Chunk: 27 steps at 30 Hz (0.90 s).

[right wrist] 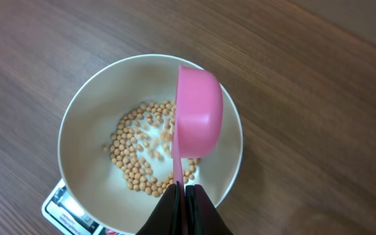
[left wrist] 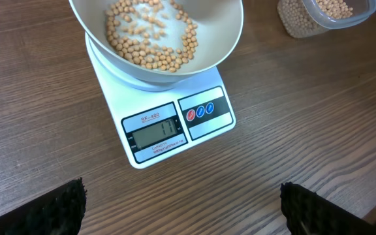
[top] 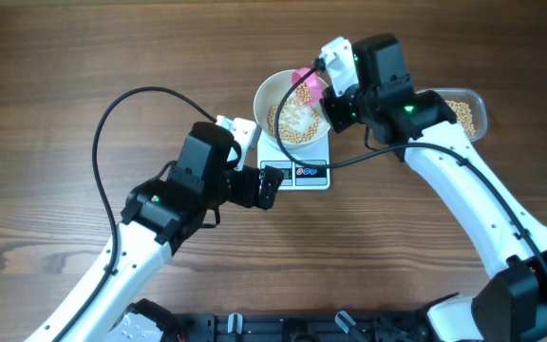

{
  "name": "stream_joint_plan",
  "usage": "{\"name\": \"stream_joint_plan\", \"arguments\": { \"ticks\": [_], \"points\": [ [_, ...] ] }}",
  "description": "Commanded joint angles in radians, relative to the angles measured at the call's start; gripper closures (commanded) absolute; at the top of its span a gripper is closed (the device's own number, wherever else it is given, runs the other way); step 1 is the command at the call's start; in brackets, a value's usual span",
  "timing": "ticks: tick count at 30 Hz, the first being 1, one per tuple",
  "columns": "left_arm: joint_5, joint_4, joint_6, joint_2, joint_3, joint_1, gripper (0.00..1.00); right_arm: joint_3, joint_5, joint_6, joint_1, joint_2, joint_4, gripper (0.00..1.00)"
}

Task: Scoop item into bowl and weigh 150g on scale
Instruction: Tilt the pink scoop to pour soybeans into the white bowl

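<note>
Beans (right wrist: pixel 136 156): small, pale tan, lying in a loose ring across the bottom of the bowl, with more of them in the tub.
Bowl (right wrist: pixel 77 124): plain white, standing on the scale and covering its 12 o'clock part.
Scale (left wrist: pixel 175 124): white and flat on the wooden desk (top: pixel 65 76), with a grey display (left wrist: pixel 155 134) and buttons along its 6 o'clock edge; I could not read the digits.
Scoop (right wrist: pixel 199 111): pink, tipped on its side above the bowl, near the 1 o'clock rim seen from overhead.
Right claw (right wrist: pixel 181 196): pinched tight on the scoop's thin handle.
Left claw (left wrist: pixel 188 209): spread wide and holding nothing, high above the desk by the scale's 7 o'clock corner.
Tub (top: pixel 471 112): clear plastic, at 3 o'clock from the bowl, partly behind the right arm.
</note>
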Motion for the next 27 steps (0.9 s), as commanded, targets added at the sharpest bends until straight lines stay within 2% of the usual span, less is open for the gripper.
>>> {"name": "stream_joint_plan", "arguments": {
  "ticks": [1, 27],
  "points": [
    [-0.006, 0.0, 0.019, 0.002, -0.001, -0.004, 0.0, 0.021, 0.08, -0.072, 0.039, -0.026, 0.009, 0.96],
    [-0.006, 0.0, 0.019, 0.002, -0.001, -0.004, 0.0, 0.021, 0.216, -0.246, 0.124, -0.026, 0.034, 0.96]
  ]
}}
